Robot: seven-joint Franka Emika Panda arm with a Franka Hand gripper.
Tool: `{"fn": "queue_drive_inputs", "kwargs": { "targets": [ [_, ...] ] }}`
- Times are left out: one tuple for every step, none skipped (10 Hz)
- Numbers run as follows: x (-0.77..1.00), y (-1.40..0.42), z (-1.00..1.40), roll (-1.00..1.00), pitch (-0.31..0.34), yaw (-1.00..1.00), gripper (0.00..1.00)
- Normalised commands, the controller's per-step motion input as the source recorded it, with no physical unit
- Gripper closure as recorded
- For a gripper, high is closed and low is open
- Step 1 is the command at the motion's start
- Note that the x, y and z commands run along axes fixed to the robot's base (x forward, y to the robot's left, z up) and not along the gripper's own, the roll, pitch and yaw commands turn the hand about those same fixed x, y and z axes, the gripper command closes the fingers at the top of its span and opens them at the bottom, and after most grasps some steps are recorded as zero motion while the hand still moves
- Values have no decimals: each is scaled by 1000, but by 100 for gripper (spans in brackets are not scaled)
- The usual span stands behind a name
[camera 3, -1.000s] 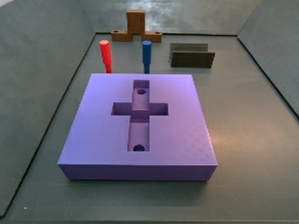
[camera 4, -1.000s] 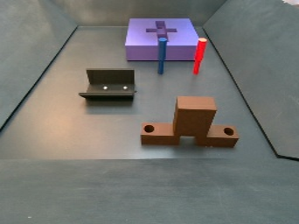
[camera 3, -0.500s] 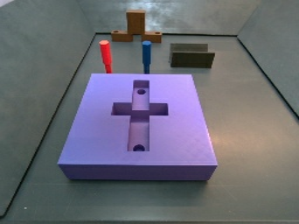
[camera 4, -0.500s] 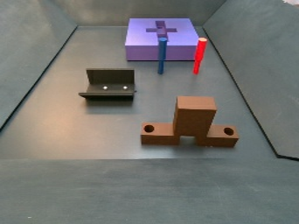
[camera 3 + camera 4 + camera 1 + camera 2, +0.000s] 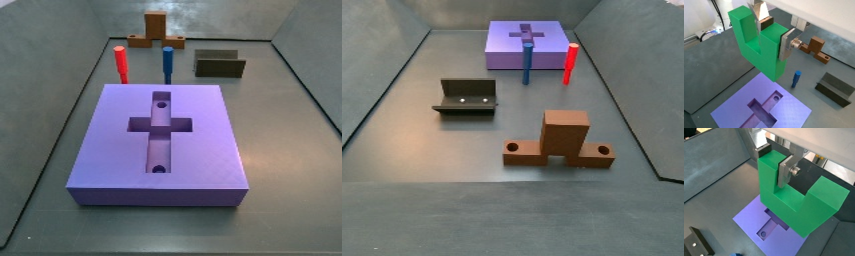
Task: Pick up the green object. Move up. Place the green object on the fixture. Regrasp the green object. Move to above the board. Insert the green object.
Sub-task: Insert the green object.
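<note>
Gripper (image 5: 775, 34) clamped on the green object (image 5: 757, 45), held high above the board (image 5: 747, 114), cross recess directly below.

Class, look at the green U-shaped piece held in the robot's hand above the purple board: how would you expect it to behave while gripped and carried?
The green object looks blocky with crisp edges, so probably stiff rather than floppy. The hand clamps only one prong between its fingers, so the piece might pivot if bumped. Its flat faces suggest it would not roll if dropped onto the board.
</note>
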Motion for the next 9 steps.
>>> {"fn": "queue_drive_inputs", "kwargs": {
  "targets": [
    [0,0,-91,-40,-31,0,100],
    [0,0,-149,-77,-59,0,100],
    [0,0,-286,-140,-110,0,100],
    [0,0,-460,-124,-156,-9,100],
    [0,3,-566,-144,-187,0,100],
    [0,14,-571,-157,-194,0,100],
    [0,34,-543,-171,-189,0,100],
    [0,46,-583,-160,-191,0,100],
    [0,49,-663,-131,-204,0,100]
  ]
}}
